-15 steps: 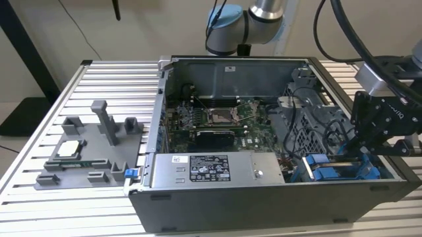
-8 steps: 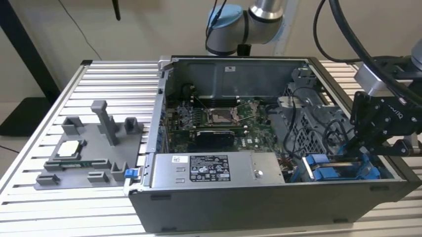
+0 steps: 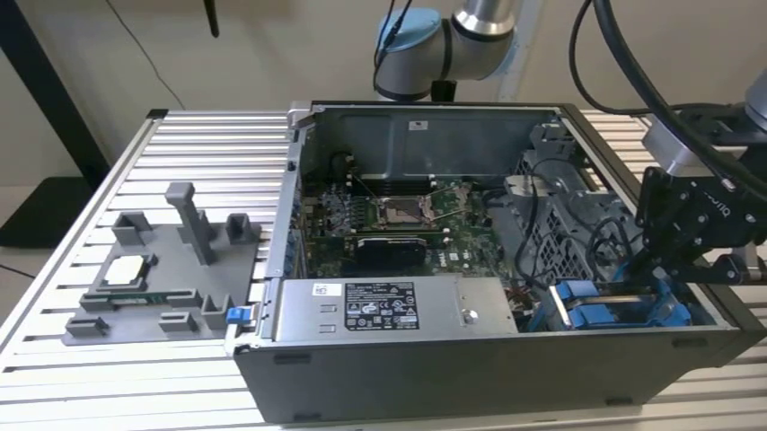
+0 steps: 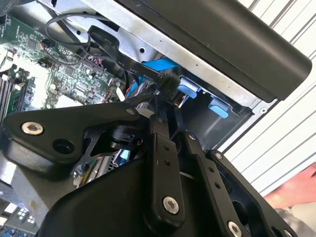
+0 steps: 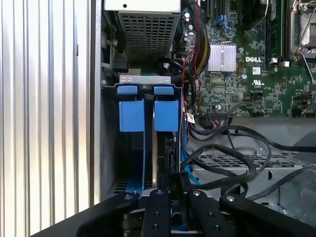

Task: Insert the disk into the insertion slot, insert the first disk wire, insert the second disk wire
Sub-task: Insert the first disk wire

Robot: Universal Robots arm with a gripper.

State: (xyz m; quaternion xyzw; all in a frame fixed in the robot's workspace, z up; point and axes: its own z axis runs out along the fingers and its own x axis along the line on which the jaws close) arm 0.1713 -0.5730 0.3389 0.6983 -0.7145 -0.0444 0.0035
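The pincer point(image 4: 165, 101) is clenched almost flat. Its two black fingers point(image 4: 159, 143) meet on a black plug point(image 4: 168, 84) at the end of a flat black wire point(image 4: 129, 65), which it grips at the tips. In the exterior view the pincer point(image 3: 656, 274) reaches down into the near corner of the open computer case point(image 3: 480, 377), on the exterior view's right. It hangs over the grey drive cage point(image 3: 563, 238).

The disk point(image 3: 612, 314) shows there mainly as its bright blue frame, seated in the insertion slot point(image 5: 129, 158). Its metal body is hidden by the cage walls and the arm.

In the first wrist view two blue tabs point(image 5: 132, 111) stand side by side at the slot's mouth. The pincer point(image 5: 170, 183) shows below them, and its base is cut off at the picture's edge. Loose black cables point(image 5: 232, 163) loop past the cage. I cannot tell where the plug's own wire ends.

The power supply box point(image 3: 396, 310) lies along the near wall, with the motherboard point(image 3: 396, 215) beyond it. The case rests on a slatted counter point(image 3: 72, 395).
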